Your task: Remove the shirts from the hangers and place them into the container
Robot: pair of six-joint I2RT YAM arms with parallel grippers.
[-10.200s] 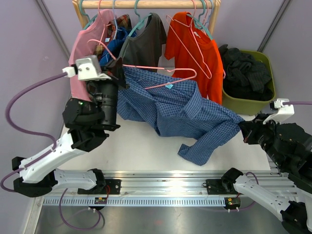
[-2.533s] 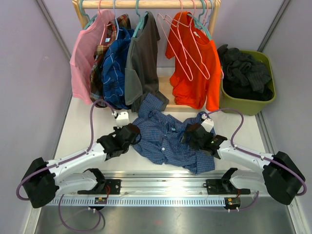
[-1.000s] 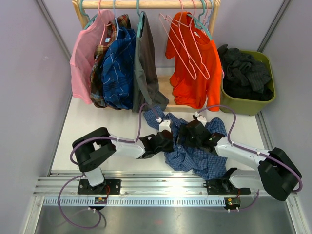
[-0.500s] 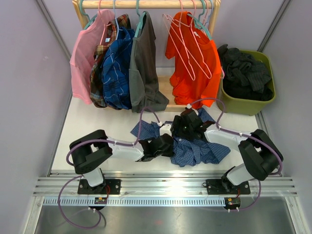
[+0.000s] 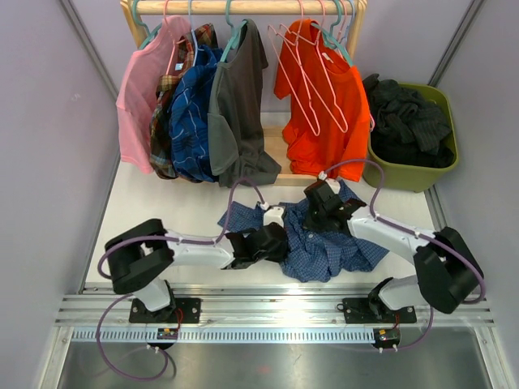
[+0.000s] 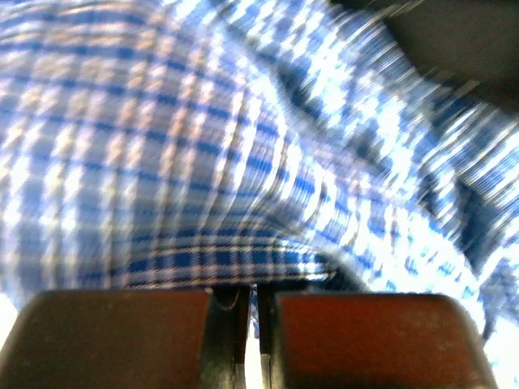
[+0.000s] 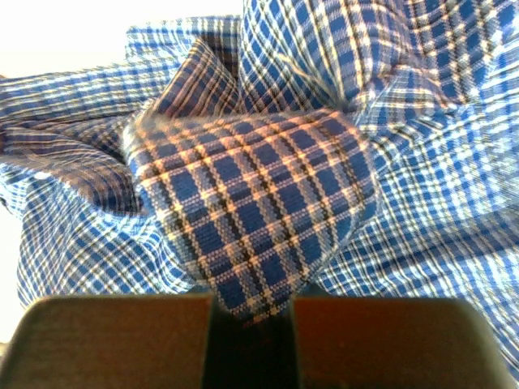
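Observation:
The blue small-checked shirt point(image 5: 332, 251) lies crumpled on the table between my arms, free of any hanger. My left gripper point(image 5: 280, 243) is shut on its left edge, and the left wrist view shows a thin hem of cloth point(image 6: 203, 162) pinched between the closed left gripper point(image 6: 251, 296). My right gripper point(image 5: 318, 217) is shut on a raised fold near the shirt's top. In the right wrist view that fold point(image 7: 259, 194) runs down into the right gripper point(image 7: 251, 312). The olive-green container point(image 5: 409, 180) stands at the back right with a black shirt point(image 5: 405, 117) in it.
A wooden rail point(image 5: 243, 6) at the back carries pink point(image 5: 139, 89), blue plaid point(image 5: 190, 113), grey point(image 5: 235, 105) and orange point(image 5: 328, 113) shirts on hangers, and empty pink wire hangers point(image 5: 304, 73). Grey walls close in both sides.
My right gripper has closed on a fold of the checked shirt and moved down and left. The shirt has bunched up between the arms. The left gripper stays shut on the cloth.

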